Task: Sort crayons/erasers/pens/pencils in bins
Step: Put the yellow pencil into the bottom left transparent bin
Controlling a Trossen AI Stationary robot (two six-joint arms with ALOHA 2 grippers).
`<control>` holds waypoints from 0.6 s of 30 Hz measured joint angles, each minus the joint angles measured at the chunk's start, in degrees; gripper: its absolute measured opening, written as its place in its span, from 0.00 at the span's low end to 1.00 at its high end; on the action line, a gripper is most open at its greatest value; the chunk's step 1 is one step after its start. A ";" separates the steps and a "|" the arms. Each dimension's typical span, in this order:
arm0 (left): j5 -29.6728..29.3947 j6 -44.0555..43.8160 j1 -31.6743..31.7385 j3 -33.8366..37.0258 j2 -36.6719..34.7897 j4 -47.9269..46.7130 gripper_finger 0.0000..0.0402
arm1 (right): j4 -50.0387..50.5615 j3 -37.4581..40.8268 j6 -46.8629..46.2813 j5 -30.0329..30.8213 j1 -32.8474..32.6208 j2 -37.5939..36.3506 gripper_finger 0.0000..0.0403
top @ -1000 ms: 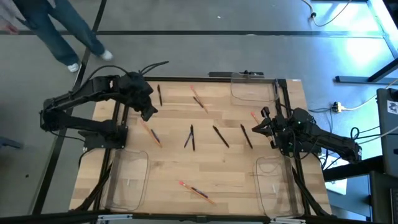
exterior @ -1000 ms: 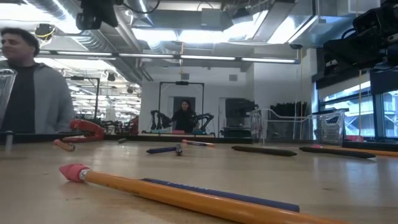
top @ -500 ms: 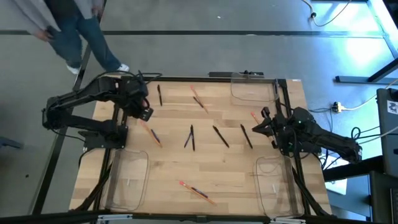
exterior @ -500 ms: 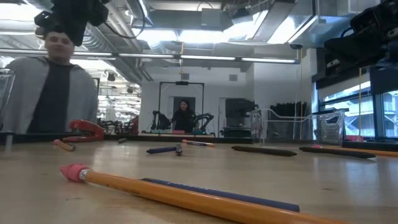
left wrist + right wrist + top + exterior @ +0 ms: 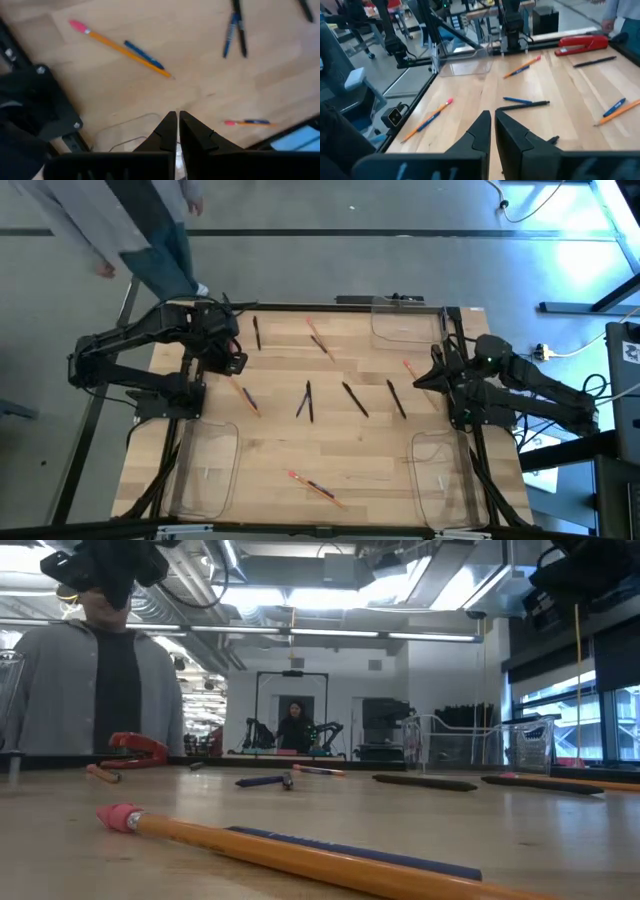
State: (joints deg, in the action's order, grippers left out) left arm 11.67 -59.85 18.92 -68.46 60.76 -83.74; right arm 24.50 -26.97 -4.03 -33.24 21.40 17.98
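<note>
On the wooden table (image 5: 340, 450), three clear bins sit at the edges: one (image 5: 205, 468) at the near left corner, on the near side of the left gripper (image 5: 232, 362); one (image 5: 442, 470) at the near right corner, just on the near side of the right gripper (image 5: 432, 376); and one (image 5: 405, 320) at the far edge, just beyond the right gripper. They are empty; no pen or pencil shows inside any. Both grippers hang above the table with fingers pressed nearly together, holding nothing. A pencil (image 5: 240, 393) with a blue stick beside it lies just below the left gripper. Black pens (image 5: 354, 399) lie spread between the two grippers at mid-table, another pen (image 5: 256, 332) lies beyond the left gripper, and a pencil (image 5: 318, 489) lies between the two near bins. A person (image 5: 100, 690) stands past the far edge.
</note>
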 joint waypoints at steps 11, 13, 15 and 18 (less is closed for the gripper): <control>-0.62 -6.31 0.00 6.43 0.01 -0.18 0.10 | 0.34 -8.55 0.20 0.01 0.01 12.85 0.07; -0.83 -7.81 0.00 7.21 0.01 -0.05 0.10 | 0.75 -10.85 0.14 0.06 -0.01 15.19 0.07; -1.20 -9.52 0.00 7.94 0.01 0.03 0.09 | 1.82 -13.39 0.39 0.10 -0.01 17.94 0.07; -2.12 -10.56 0.00 8.97 0.01 0.98 0.09 | 2.89 -16.69 2.02 0.29 -0.01 22.15 0.07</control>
State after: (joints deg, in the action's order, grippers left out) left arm 9.55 -70.41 18.92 -59.49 60.77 -82.76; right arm 27.39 -43.66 -2.01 -32.95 21.39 40.13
